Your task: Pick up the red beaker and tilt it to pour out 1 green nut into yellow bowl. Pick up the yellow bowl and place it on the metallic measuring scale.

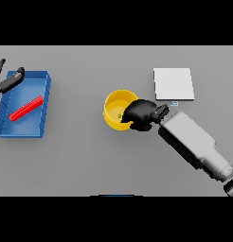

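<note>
The yellow bowl (116,108) stands on the table near the middle, with a small green nut (120,116) inside it. My right hand (143,113) is at the bowl's right rim, fingers curled over the edge and into the bowl. The metallic measuring scale (173,84) is a flat pale square just up and right of the bowl. The red beaker (26,108) lies on its side in the blue bin (43,109) at the left. My left hand (6,80) hovers at the far left, over the bin's top corner, its fingers spread.
The blue bin takes up the table's left side. My right forearm (192,142) stretches from the lower right corner toward the bowl, passing just below the scale.
</note>
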